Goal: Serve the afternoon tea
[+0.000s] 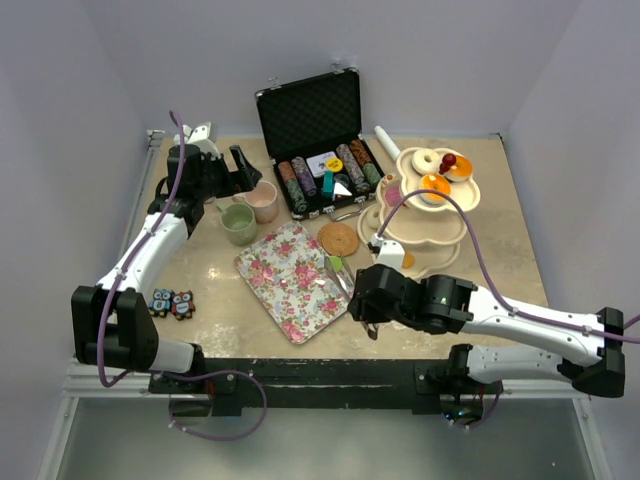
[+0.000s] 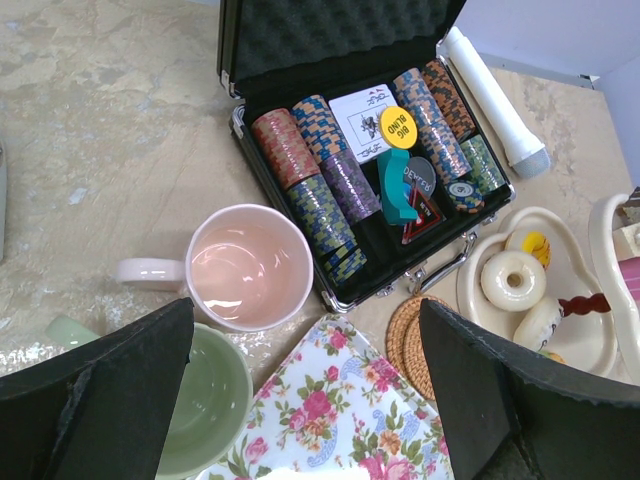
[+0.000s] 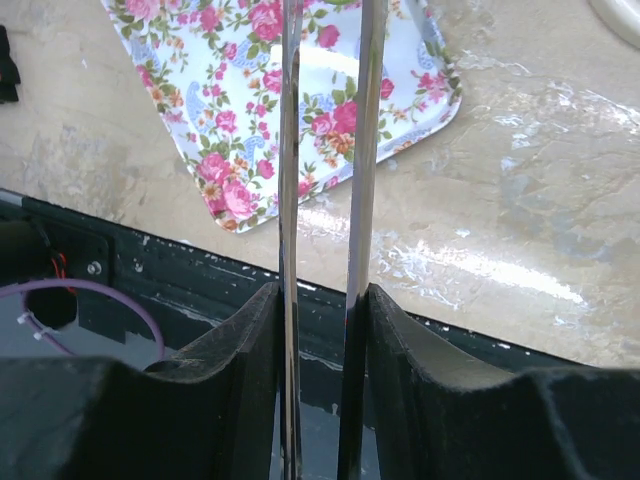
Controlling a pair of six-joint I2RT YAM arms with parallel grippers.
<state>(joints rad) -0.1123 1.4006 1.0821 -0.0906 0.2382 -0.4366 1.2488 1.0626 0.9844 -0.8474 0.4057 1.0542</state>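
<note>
**Slick tongs near, crowded cups far**

Nearest, off the near right corner of the floral tray point(image 1: 290, 280): right gripper point(image 3: 322, 300), pinched narrow on a pair of metal tongs point(image 3: 365, 150) aimed out over that corner. Likely trouble here: thin glossy steel twisting or sliding between the pads on a quick swing, then a treat gripped askew and dropped. Also long tips well ahead of the claw, so easy to clip a scalloped edge and shake the tiers.

Beyond the tray's far left corner: green cup point(image 2: 205, 400), then pink cup point(image 2: 250, 268) just beside it, both upright and seemingly empty. Above them, left gripper point(image 2: 305, 320), spread wide, holding nothing, with the pink cup just ahead of the gap. Risk on descent: a finger landing on a rim or shoving the neighbouring cup.

Right of the tray's far corner, well apart from the left claw: three-tier stand point(image 1: 440, 255), with a donut point(image 1: 425, 162) among the treats on top.
</note>
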